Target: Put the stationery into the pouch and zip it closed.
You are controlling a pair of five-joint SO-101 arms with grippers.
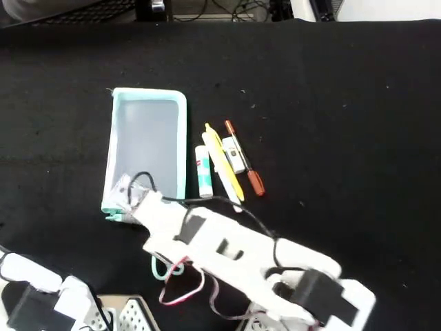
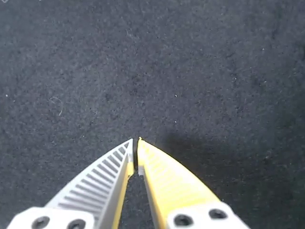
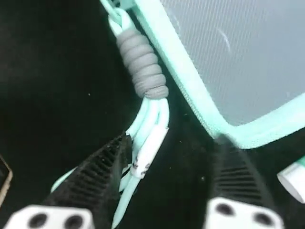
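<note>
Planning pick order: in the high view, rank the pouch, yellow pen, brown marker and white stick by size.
1. pouch, clearly largest.
2. yellow pen and brown marker, which look about equally long.
3. white stick, shortest.

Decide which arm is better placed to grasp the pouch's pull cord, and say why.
Right. The right gripper is open at the pouch corner, the pull cord between its fingers; the left gripper is shut over bare cloth.
</note>
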